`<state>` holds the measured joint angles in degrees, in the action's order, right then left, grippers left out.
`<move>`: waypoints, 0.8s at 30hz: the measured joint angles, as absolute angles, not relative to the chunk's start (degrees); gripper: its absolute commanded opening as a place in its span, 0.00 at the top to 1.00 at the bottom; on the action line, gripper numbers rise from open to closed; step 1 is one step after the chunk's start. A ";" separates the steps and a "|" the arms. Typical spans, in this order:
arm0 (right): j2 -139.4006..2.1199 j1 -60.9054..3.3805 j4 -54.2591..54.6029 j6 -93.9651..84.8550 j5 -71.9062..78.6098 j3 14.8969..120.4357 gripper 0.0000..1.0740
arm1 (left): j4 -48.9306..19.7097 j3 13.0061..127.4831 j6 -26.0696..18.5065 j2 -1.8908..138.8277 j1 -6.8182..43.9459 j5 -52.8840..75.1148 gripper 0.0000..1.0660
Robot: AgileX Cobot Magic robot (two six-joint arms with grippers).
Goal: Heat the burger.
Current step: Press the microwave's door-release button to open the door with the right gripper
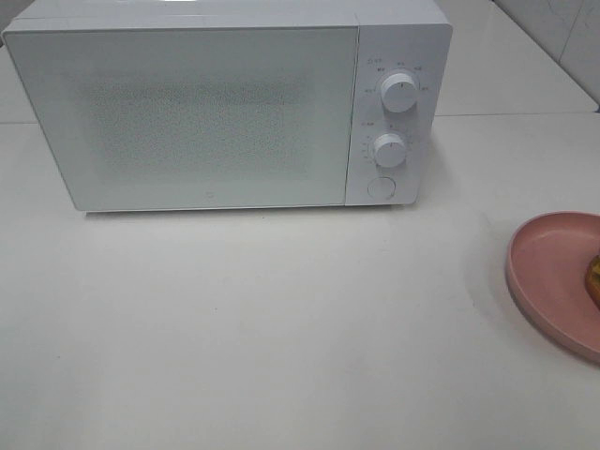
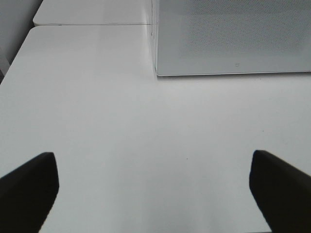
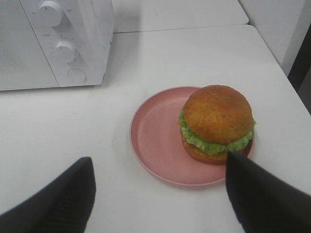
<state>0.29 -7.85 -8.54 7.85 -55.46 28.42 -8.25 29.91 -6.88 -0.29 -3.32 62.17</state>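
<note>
Burger: we are finding the round golden-brown-bunned burger (image 3: 217, 124) sitting on a round pink plate (image 3: 155, 141).
Left jaws, right jaws: standing wide, empty.

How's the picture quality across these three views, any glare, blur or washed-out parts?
Exterior high view: bright and washed out, the microwave barely separating from the table. Left wrist view: soft, the left gripper a blurred dark shape. Right wrist view: the burger on the plate is sharp, the right gripper out of focus.

Lettuce-frilled burger (image 3: 217, 121) upright on pink plate (image 3: 155, 131)
</note>
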 measured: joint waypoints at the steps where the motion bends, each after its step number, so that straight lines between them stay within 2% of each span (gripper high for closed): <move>1: 0.29 -7.85 -8.54 7.85 -55.46 28.42 0.31 | -8.25 29.91 -6.88 -0.29 -3.32 62.17 0.06; 24: -1.78 -7.85 -8.88 7.79 -55.00 30.71 0.29 | -8.25 29.91 -6.88 -0.29 -3.32 62.17 0.06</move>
<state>-1.78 -7.85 -8.88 7.79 -55.00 30.71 -8.25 29.91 -6.88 -0.29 -3.32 62.17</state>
